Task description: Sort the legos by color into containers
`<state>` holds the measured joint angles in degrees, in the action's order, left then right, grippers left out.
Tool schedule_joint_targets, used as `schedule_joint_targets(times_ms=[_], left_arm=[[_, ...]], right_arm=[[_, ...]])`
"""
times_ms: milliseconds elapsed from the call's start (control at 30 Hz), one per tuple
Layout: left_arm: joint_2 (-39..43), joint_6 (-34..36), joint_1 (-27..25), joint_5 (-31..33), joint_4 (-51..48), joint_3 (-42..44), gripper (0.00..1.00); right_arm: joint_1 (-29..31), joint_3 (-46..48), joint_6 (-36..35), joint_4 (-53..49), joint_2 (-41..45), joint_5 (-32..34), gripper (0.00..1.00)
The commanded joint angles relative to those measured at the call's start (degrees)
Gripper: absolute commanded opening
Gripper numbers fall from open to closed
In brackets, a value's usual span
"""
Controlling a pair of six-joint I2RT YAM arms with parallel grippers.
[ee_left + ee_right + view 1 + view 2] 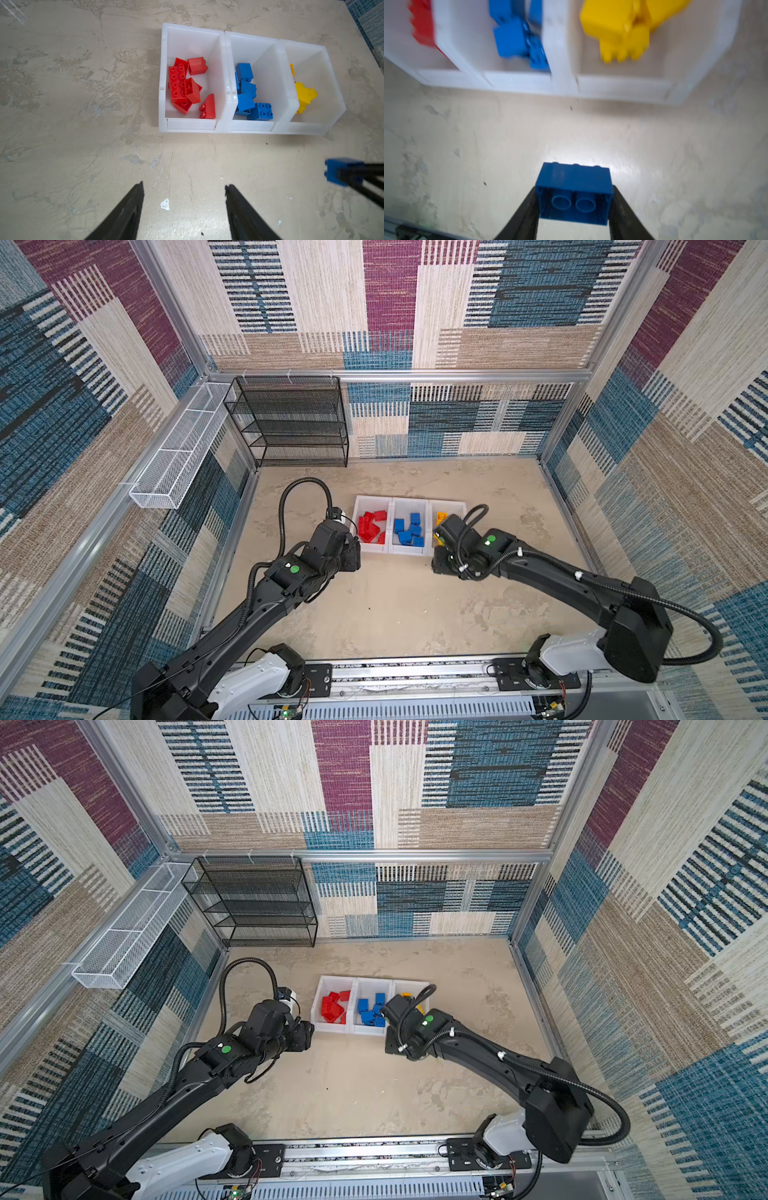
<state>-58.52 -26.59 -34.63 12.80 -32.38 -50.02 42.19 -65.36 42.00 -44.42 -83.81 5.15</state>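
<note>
Left wrist view, left hand (184, 185): black fingers spread, nothing between them, over the bare mottled beige bench (83, 104) on the near side of the bins.
Left white plastic open-top bin (193, 41): chunky red studded plastic bricks (180, 87) only.
Middle white plastic bin (268, 68): blue studded plastic bricks (247, 97); judged the target.
Right white plastic bin (324, 83): yellow studded plastic bricks (304, 95).
Right hand (574, 193): pinching an oblong blue studded plastic brick (573, 178) by its short ends, long axis running finger to finger, hollow underside toward the wrist camera.
Held brick: short of the row's near wall, roughly before the right bin.
Governing relation: the middle bin lies beyond the held brick and to its left; likely move, forward and leftward over the near wall.
Nearer arm: the right, already loaded; the left is idle.
</note>
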Motion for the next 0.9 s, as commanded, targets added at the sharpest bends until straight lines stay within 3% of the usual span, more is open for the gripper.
schedule_joint_targets(times_ms=[0, 233, 333, 400, 467, 733, 867], left_arm=[[0.44, 0.05, 0.18, 1.00, -1.30, 0.01, 0.66], [1.24, -0.72, 0.36, 1.26, -2.21, -0.12, 0.66], [1.43, -0.91, 0.44, 1.45, -2.49, -0.01, 0.66], [1.42, -1.02, 0.49, 1.67, -2.46, 0.17, 0.67], [1.29, -0.98, 0.58, 1.96, -2.16, 0.10, 0.67], [1.29, 0.01, 1.63, 3.49, -0.94, 0.22, 0.67], [3.23, 7.63, 3.33, 10.96, 3.19, 0.87, 0.69]], right_arm=[[-3.01, -8.91, -10.66, 7.34, -6.83, 1.62, 0.43], [-6.77, -23.97, -16.42, 10.04, -23.44, -0.28, 0.44], [-6.77, -25.99, -16.90, 9.94, -26.20, -1.13, 0.50], [-6.77, -26.00, -16.80, 10.05, -26.33, -1.27, 0.65], [-6.77, -25.82, -16.71, 10.23, -25.86, -0.85, 0.74], [-7.21, -24.22, -17.50, 10.46, -22.54, 0.07, 0.82], [-8.51, -19.71, -20.10, 14.91, -16.12, 2.74, 0.87]])
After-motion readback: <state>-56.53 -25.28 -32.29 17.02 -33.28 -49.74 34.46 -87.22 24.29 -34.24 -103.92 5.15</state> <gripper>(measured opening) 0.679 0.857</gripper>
